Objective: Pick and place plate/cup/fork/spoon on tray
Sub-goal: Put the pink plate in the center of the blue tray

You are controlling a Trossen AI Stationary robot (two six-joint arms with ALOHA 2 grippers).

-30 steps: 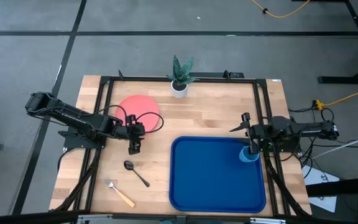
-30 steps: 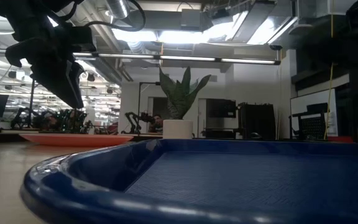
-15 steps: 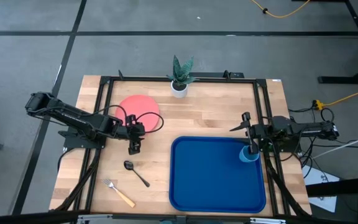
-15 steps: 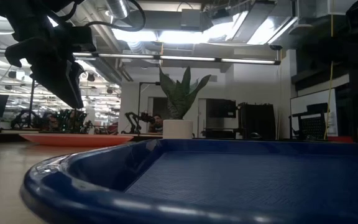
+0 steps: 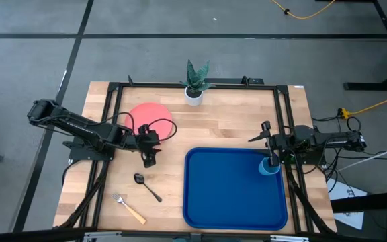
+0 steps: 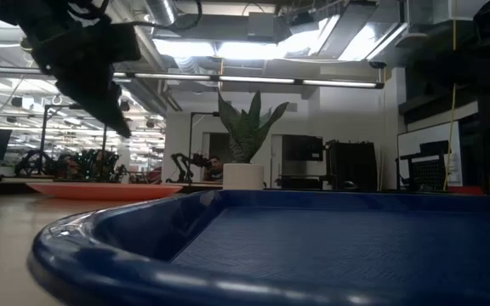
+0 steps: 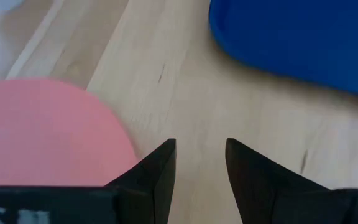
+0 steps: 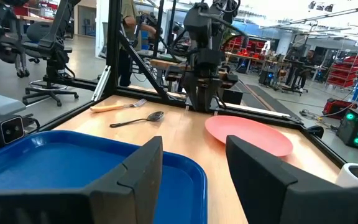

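The salmon-pink plate lies flat on the wood at the far left; it also shows in the left wrist view. My left gripper hovers open and empty over bare wood between the plate and the dark spoon. The tan-handled fork lies near the front left edge. The deep-blue tray lies at the front right. The light-blue cup stands in the tray at its far right corner. My right gripper is open just above the cup, which its own wrist view does not show.
A white pot with a green plant stands at the table's far edge. Bare wood lies between the plate and the tray. Black frame rails run along the table's left, right and far sides.
My left gripper has swung a little toward the table's right edge and the tray, risen slightly and turned its fingers. The plate, spoon, fork, cup and tray have stayed where they were.
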